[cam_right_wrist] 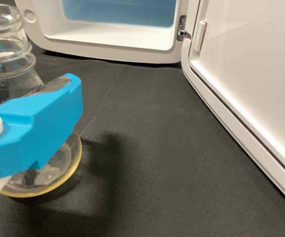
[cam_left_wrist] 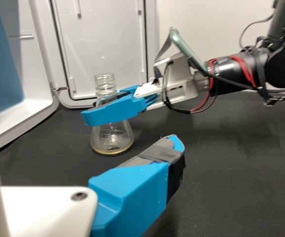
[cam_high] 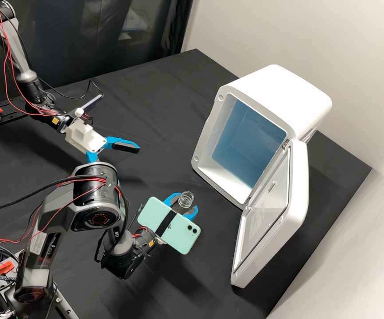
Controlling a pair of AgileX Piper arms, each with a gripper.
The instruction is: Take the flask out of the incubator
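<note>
The conical glass flask [cam_high: 185,198] stands on the black tabletop [cam_high: 165,102], just in front of the white incubator [cam_high: 285,93], whose door [cam_high: 273,208] is swung open. The right pincer [cam_high: 183,207] is closed around its neck. The left pincer [cam_high: 110,152] hangs spread wide and empty, well apart.

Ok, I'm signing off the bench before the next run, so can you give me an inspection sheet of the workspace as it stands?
Surface: black bench, no spill seen.
Job's things: flask upright on the bench, outside the incubator, in front of its open door; nothing visible in the chamber.
Clutter: nothing seen.
Grippers: right gripper shut on the flask; left gripper open, apart from it, holding nothing.
Cables: red and black cables run loose along both arms.
Surroundings: white wall behind the incubator; mint phone strapped at the right arm's wrist.
</note>
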